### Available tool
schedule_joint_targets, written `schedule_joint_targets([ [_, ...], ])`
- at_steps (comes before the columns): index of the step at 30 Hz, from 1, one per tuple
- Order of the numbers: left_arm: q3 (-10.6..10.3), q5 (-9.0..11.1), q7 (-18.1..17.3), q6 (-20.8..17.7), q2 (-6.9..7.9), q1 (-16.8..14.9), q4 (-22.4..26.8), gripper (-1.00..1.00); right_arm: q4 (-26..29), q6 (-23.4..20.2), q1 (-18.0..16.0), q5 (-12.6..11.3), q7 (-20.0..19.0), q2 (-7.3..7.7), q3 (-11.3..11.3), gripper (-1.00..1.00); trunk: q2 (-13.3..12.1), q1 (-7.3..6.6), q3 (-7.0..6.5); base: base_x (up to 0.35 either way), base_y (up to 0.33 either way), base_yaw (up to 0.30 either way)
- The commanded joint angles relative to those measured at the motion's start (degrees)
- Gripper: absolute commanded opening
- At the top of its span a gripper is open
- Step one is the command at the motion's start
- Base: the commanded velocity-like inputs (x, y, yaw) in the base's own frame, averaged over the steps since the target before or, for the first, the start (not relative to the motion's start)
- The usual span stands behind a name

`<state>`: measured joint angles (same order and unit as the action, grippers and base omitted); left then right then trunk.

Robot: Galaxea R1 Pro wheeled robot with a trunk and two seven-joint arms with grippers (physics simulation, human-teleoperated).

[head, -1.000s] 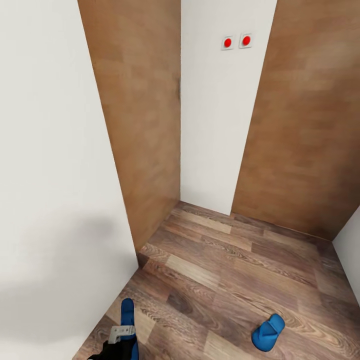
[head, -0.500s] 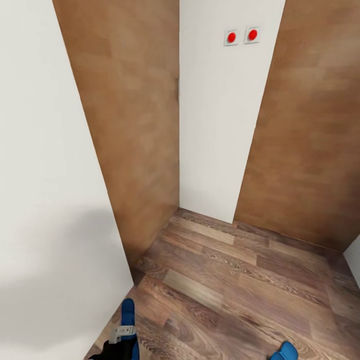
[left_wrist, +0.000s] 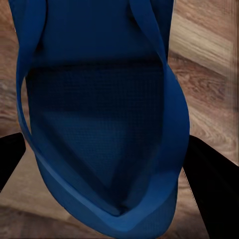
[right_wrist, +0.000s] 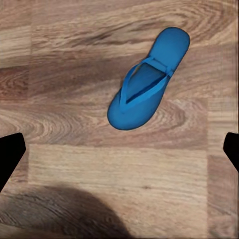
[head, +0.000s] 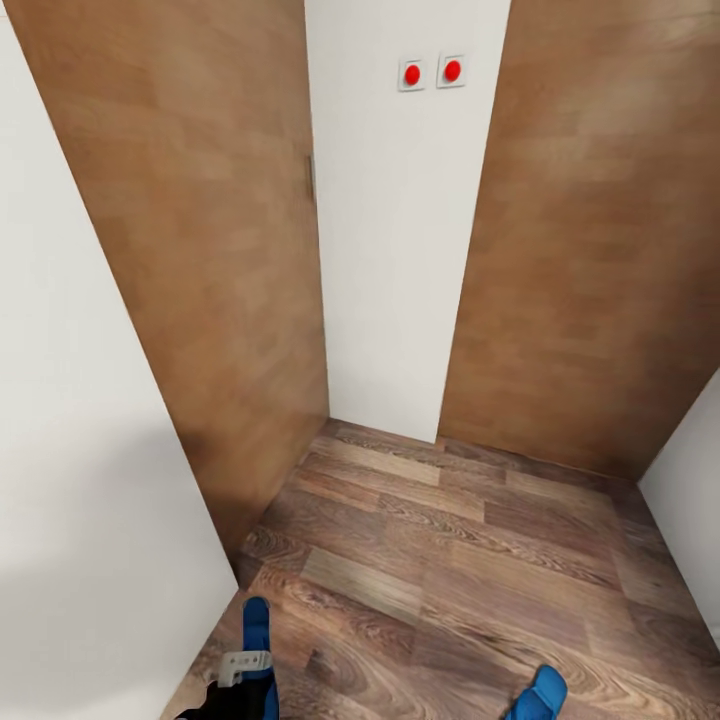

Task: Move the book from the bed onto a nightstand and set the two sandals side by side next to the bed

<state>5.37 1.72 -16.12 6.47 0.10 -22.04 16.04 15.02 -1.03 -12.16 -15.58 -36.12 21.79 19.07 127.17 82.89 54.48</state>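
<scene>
We're swinging round: against the view of a moment ago the whole head picture has slid, the red wall switches (head: 431, 72) drifting left and the loose sandal (head: 538, 694) coming back in at the lower right edge. That is our own camera turning, not the sandal moving.

At the bottom left of the head view the left gripper (head: 243, 684) carries the other sandal (head: 257, 640). In the left wrist view its blue sole (left_wrist: 99, 124) sits between the dark fingers (left_wrist: 211, 191), apparently pinched, though the contact itself is hidden. The right gripper's fingertips (right_wrist: 10, 157) stand wide apart at the frame's edges, holding nothing, above the loose sandal (right_wrist: 147, 82) lying flat on the floor.

So one sandal is in hand and one remains to collect.

Wood-plank floor (head: 450, 560) underfoot, white wall (head: 390, 250) ahead, a brown door (head: 190, 250) on the left and another (head: 600, 250) on the right.
</scene>
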Motion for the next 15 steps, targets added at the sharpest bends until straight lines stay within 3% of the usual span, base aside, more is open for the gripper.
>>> schedule_joint_targets([
  [1, 0.43, 0.13, -0.69, 0.03, -0.01, -0.02, -0.04, -1.00, -0.08, -0.11, -0.05, -0.32, -0.26, 0.01, 0.09, 1.00, 0.02, -0.01, 0.05, 0.000, 0.000, -0.249],
  [9, 0.43, 0.13, -0.72, 0.03, -0.01, -0.02, -0.04, -1.00, -0.08, -0.11, -0.05, -0.32, -0.26, 0.01, 0.09, 1.00, 0.02, -0.01, 0.05, 0.008, 0.001, -0.235],
  [15, 0.43, 0.20, -0.69, -0.05, -0.01, -0.02, -0.04, -1.00, -0.08, -0.11, -0.05, -0.32, -0.26, 0.02, 0.09, 1.00, 0.02, -0.01, 0.05, 0.211, 0.063, -0.060],
])
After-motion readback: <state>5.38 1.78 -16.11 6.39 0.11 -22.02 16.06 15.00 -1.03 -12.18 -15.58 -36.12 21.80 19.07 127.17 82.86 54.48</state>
